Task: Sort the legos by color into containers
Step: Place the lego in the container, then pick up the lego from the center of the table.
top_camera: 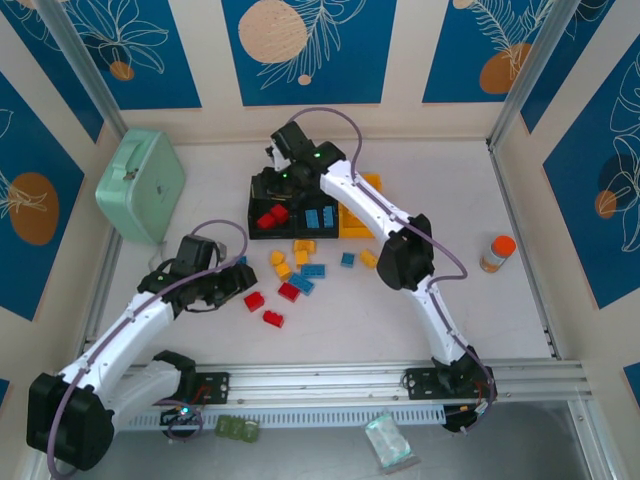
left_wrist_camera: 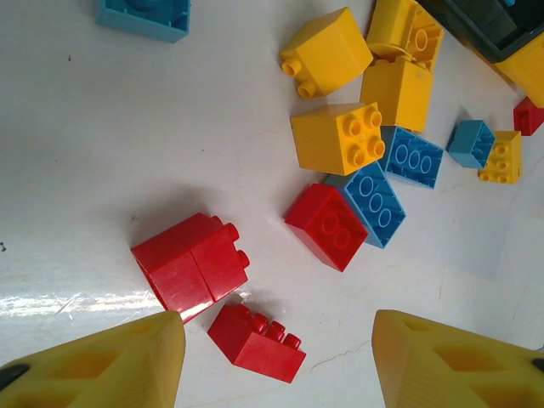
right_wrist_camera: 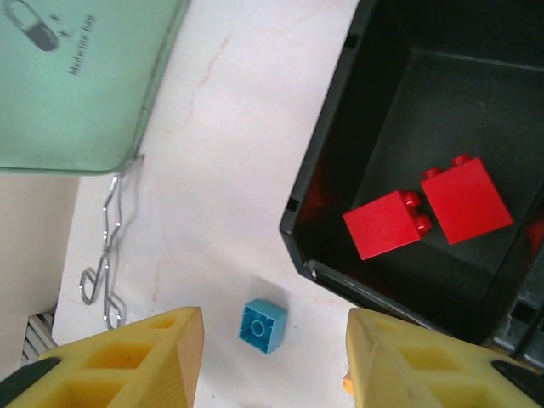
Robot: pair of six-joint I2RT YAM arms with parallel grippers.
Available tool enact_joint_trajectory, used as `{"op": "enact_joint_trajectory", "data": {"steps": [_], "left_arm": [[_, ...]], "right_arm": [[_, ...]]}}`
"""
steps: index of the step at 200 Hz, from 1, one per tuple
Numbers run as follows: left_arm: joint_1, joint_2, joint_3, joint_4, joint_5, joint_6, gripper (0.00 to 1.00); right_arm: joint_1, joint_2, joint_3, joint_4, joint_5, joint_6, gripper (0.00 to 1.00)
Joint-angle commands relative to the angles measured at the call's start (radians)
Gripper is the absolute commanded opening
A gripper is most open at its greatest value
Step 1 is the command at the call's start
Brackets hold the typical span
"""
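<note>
okay, i'm looking down on a white table (top_camera: pixel 470 180), scuffed and faintly veined, boxed in by cream walls with blue leaf-print panels (top_camera: pixel 300 45). a metal rail (top_camera: pixel 340 380) runs along the near edge, where both arms are bolted. a mint-green case (top_camera: pixel 140 185) sits far left, and a small bottle with an orange cap (top_camera: pixel 496 253) stands well off to the right.

the three bins (top_camera: pixel 252 215) are in a row at the far middle: the left black one has red bricks in it, the middle black one has blue, and the right one is yellow-orange. the loose bricks (top_camera: pixel 289 291) lie scattered just on the near side of the bins, red ones toward the near left, yellow and blue mixed in the middle.

the left gripper (left_wrist_camera: pixel 274 340) hangs low over the red end of that scatter, fingers spread, nothing between them. its camera gives me what the overhead can't: the studs on some bricks, a big red one (left_wrist_camera: pixel 191 263) lying on its side, a glare streak across the tabletop.

the right gripper (right_wrist_camera: pixel 274 327) is over the left edge of the left black bin, fingers apart and empty. from there i can make out two red bricks (right_wrist_camera: pixel 382 223) touching on the bin floor and one light-blue brick (right_wrist_camera: pixel 262 325) on the table just beside the bin's corner. i also see the case's wire clasp (right_wrist_camera: pixel 106 272) and a pill mark printed on its lid.
</note>
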Motion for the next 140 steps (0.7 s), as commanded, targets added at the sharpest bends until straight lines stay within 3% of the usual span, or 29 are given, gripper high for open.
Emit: {"op": "enact_joint_trajectory", "data": {"steps": [1,55,102,140], "left_arm": [[0.013,0.021,0.028,-0.005,0.016,0.028,0.60],[-0.021,0.064,0.043,0.066,0.107,0.074,0.61],[-0.159,0.165,0.066,0.194,0.125,0.080,0.62],[-0.241,0.251,0.102,0.260,0.118,0.081,0.62]], "right_arm": [[0.015,-0.086,-0.078,0.014,0.022,-0.025,0.48],[0.007,-0.350,-0.467,0.103,0.078,0.001,0.52],[-0.016,-0.578,-0.853,0.155,0.183,0.065,0.59],[-0.030,-0.646,-1.023,0.136,0.260,0.126,0.65]]}}
